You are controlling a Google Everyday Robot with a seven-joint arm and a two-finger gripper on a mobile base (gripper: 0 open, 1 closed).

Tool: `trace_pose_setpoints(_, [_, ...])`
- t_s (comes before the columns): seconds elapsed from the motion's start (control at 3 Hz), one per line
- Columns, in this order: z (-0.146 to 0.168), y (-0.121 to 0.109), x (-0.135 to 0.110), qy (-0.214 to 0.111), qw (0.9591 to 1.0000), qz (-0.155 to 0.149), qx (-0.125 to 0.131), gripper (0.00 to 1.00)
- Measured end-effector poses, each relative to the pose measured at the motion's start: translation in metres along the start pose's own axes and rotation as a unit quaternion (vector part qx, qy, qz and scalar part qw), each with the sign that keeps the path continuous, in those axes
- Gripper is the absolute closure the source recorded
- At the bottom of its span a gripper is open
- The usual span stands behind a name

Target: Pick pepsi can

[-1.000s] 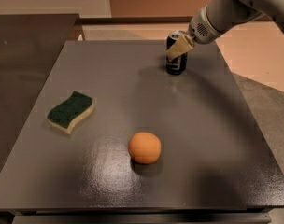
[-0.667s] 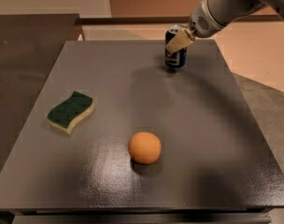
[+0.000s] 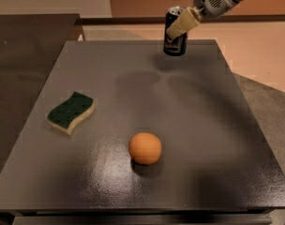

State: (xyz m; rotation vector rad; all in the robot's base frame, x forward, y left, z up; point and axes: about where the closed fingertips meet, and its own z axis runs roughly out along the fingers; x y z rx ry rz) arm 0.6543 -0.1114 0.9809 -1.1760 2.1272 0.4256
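The pepsi can [image 3: 173, 44] is dark navy with a silver top rim. It hangs upright just above the far edge of the dark grey table [image 3: 213, 125], with its shadow on the tabletop below it. My gripper [image 3: 177, 28] comes in from the upper right and is shut on the can's upper half. One tan finger [image 3: 183, 22] lies across the can's front; the other finger is hidden behind the can.
An orange [image 3: 145, 148] sits near the table's front middle. A green and yellow sponge [image 3: 71, 112] lies at the left. A darker counter [image 3: 25, 55] adjoins the table on the left. Beige floor shows to the right.
The gripper has risen with the pepsi can, lifting it off the tabletop at the far edge. The orange and sponge have not moved.
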Motion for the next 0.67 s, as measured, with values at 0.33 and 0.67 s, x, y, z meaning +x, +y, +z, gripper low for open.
trace_pose_setpoints(0.33, [-0.0294,0.0122,-0.0198,-0.02,0.9994,-0.021,-0.02,1.0])
trace_pose_setpoints(0.67, [-0.0293,0.0122,-0.0198,-0.02,0.9994,-0.021,-0.02,1.0])
